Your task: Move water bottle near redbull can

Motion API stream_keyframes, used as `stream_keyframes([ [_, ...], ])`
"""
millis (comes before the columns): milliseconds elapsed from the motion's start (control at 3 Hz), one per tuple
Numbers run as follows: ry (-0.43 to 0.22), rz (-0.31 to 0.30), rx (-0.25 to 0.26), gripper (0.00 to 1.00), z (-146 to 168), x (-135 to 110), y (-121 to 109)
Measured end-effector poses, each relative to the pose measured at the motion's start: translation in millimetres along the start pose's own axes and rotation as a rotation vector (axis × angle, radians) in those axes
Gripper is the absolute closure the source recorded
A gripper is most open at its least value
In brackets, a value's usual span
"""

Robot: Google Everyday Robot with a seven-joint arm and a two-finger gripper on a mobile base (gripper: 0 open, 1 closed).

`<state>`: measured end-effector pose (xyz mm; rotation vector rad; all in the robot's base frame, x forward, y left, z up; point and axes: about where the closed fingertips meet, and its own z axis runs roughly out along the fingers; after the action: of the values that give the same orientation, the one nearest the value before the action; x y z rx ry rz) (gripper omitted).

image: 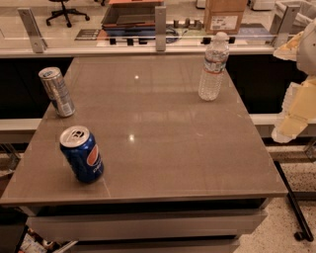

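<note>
The water bottle (213,66) is clear and ribbed, with a white cap and a white-and-red label. It stands upright at the far right of the brown table (163,128). The redbull can (57,92), slim and silver-grey with bluish markings, stands upright at the far left edge, a full table width from the bottle. My gripper (295,106) shows only as pale cream parts at the right edge of the view. It is off the table's right side, to the right of the bottle and slightly nearer than it, touching nothing.
A blue Pepsi can (82,154) stands at the front left of the table. Behind the table runs a counter with a glass rail and metal posts (160,22), a cardboard box (224,15) and a tray. A cart leg with a wheel (298,234) is on the floor at right.
</note>
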<state>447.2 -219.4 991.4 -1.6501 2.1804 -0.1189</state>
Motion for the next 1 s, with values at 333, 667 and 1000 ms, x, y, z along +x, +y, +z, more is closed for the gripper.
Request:
stream_keyframes([
  [333,-0.074,0.039,0.042,0.00,6.5,6.8,-18.6],
  [667,-0.195,0.073,0.117,0.00,15.4,6.2,-48.2],
  [1000,-0.335,0.129,0.193,0.00,30.0,-5.1,-84.3],
])
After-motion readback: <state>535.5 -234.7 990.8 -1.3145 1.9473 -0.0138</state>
